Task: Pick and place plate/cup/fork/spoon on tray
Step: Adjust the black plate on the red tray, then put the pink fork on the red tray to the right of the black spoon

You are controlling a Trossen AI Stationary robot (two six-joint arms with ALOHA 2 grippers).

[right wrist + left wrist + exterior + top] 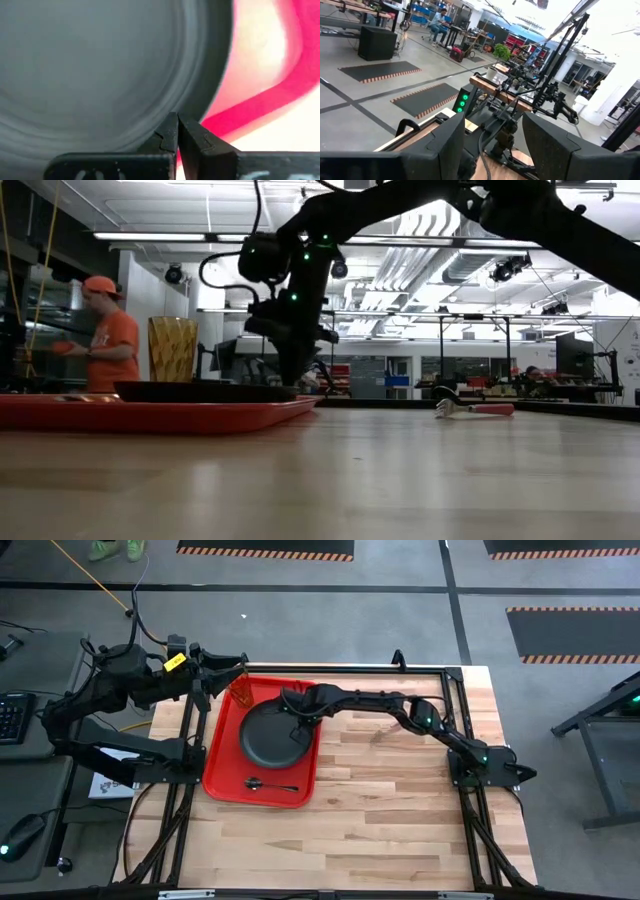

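The red tray (222,772) lies at the table's left. On it lie the dark plate (272,735), the amber cup (240,688) upright at its far left corner, and the dark spoon (270,783) along its near edge. My right gripper (177,131) is shut, pointing down over the plate's right rim; it also shows in the high view (296,706). My left gripper (492,145) is open and empty, raised beside the cup at the tray's far left (212,678). A slim reddish utensil, seemingly the fork (472,409), lies on the bare table to the right. My right gripper's shut fingertips (170,127) stand over the inner side of the plate's right rim, coming from above. I cannot tell whether they touch the plate. The plate lies flat on the tray.
Bare wood (400,810) spreads to the right of and nearer than the tray. A black frame rail (455,700) runs along the table's edges. A person in orange (108,335) stands in the room beyond the table.
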